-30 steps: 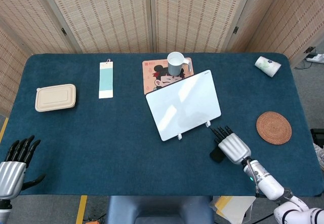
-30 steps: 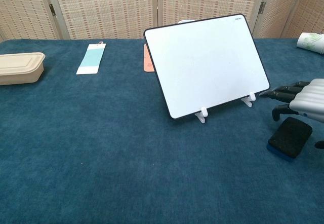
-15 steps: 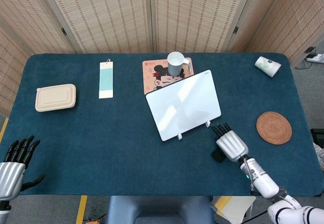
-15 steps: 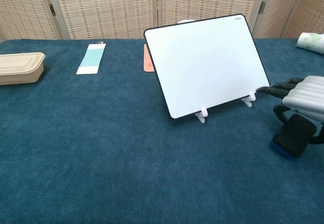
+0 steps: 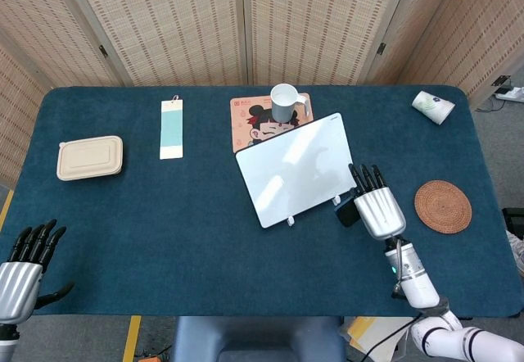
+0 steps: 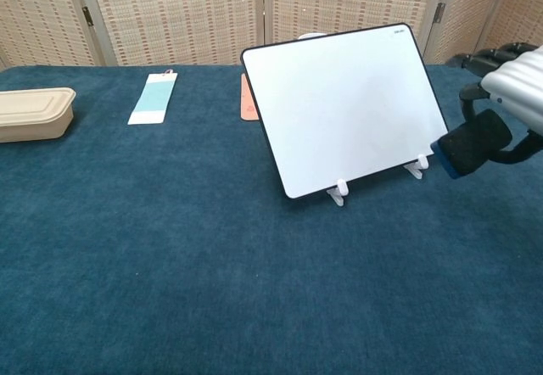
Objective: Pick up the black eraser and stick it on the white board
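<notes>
My right hand (image 5: 377, 206) (image 6: 507, 95) grips the black eraser (image 6: 472, 142) (image 5: 347, 212), which has a blue underside and hangs in the air off the table. The eraser is just right of the white board's lower right corner, close to it without clear contact. The white board (image 5: 296, 169) (image 6: 344, 103) leans back on two small white feet in the middle of the table. My left hand (image 5: 23, 270) stays at the near left corner, fingers spread, holding nothing.
A mug (image 5: 284, 101) stands on a cartoon mat (image 5: 250, 123) behind the board. A teal card (image 5: 171, 128) and a beige lunch box (image 5: 90, 158) lie to the left. A woven coaster (image 5: 442, 206) and a tipped paper cup (image 5: 432, 106) are on the right.
My right hand has closed on the eraser, lifted it off the cloth and carried it up and toward the board's right edge. The left hand has not moved.
</notes>
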